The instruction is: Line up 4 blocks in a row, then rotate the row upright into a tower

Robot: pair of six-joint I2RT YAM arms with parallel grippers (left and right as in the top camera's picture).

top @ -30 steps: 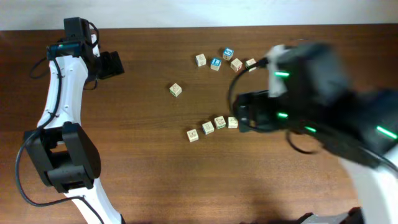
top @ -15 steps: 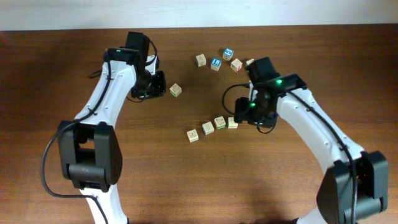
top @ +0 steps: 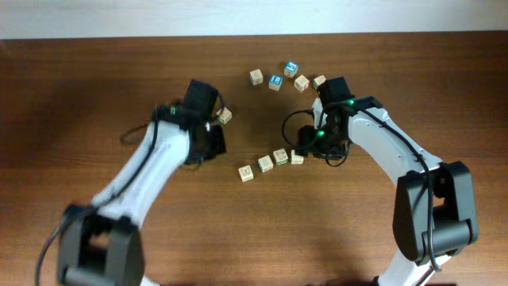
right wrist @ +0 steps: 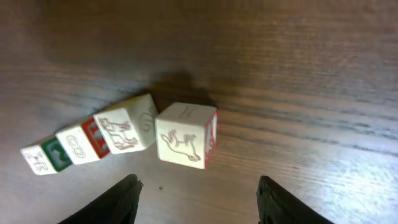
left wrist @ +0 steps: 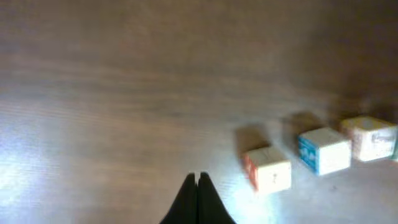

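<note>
**4 blocks**: light-wood cubes in a short slanted row nr the middle of the table, all flat on the wood. In the right wrist view, three of them sit side by side in a line:
- outer cube, w/ a green side
- second cube, w/ print on top and a red side (letter too small to read)
- third cube, w/ a red-line animal on its near face

The end block stands at an angle to the other three. One corner is just beside or touching the third cube; cannot tell which. It shows a red-line animal on the near face and red print on the right side.

**Right gripper**: jaws wide apart, nothing btwn them. The end block lies just ahead of the fingertips, untouched.

**Left gripper**: jaws pressed together and empty, tips over bare wood. In the overhead view it sits apart from the row, on the left arm's side.

**Other cubes, overhead view:**
- lone beige cube, close by the left arm's wrist
- loose cluster toward the far edge: beige cube, blue-faced cube, second blue-faced cube, tan cube
- corner cube, right by the right arm

**Left wrist view (blurred):** three cubes in a line ahead of the shut tips and off to one side, i.e. red-sided cube, blue cube, pale cube
</note>
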